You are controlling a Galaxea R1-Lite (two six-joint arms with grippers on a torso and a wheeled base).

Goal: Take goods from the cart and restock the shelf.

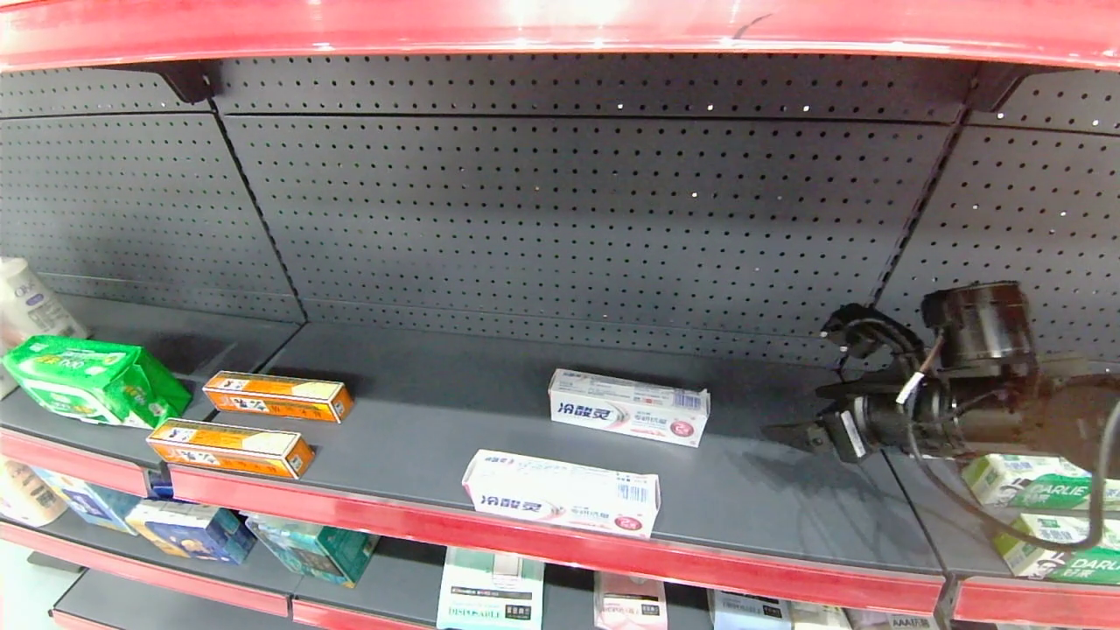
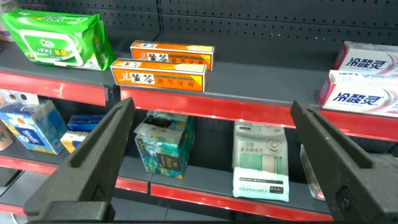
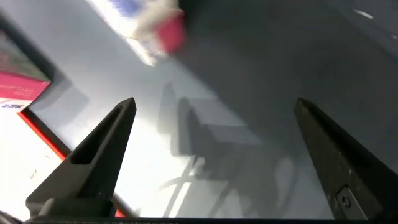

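Two white toothpaste cartons lie flat on the shelf (image 1: 770, 490), the front box (image 1: 562, 493) and the rear box (image 1: 628, 407), with their long axes roughly along its front. They are likely light, stiff but crushable cardboard, best pinched across the narrow width at mid-length. The right pincer (image 1: 801, 411) hovers beside them, spread and empty; the left pincer (image 2: 211, 106) is spread too.

green wipes pack (image 1: 96, 381), rear orange box (image 1: 278, 395), front orange box (image 1: 229, 447)

Open shelf deck (image 1: 420, 411) lies between the orange boxes (image 1: 278, 395) and white boxes (image 1: 628, 407), and beyond them beneath the right hand (image 3: 214, 104).
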